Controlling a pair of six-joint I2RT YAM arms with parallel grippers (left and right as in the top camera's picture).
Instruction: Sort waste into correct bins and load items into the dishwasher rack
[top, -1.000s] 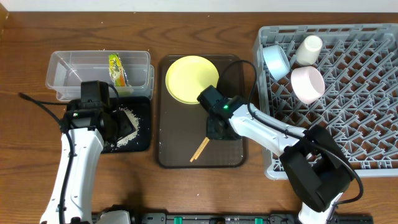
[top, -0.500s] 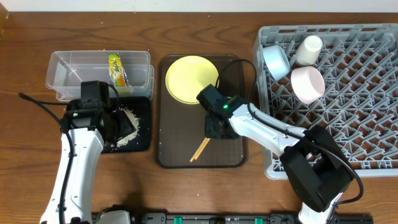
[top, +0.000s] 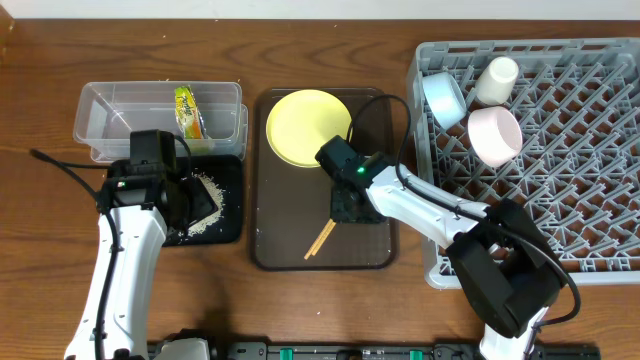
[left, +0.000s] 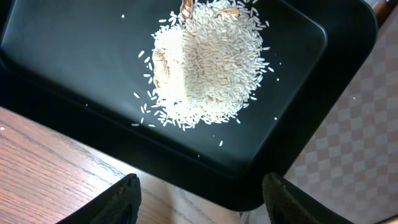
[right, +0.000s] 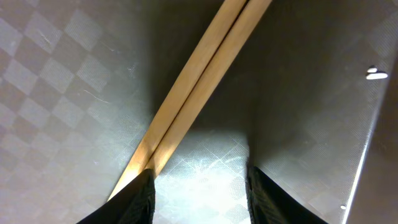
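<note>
a dark brown wooden table (top: 300, 310) fills the overhead view, its grain running left to right in reddish streaks. along the top edge a thin pale strip (top: 250, 8) shows beyond the table's far side; whether it is wall or floor cannot be told. the light is soft and even, casting only short shadows. in the left wrist view the wood (left: 50, 168) looks lighter, with fine grain lines.
</note>
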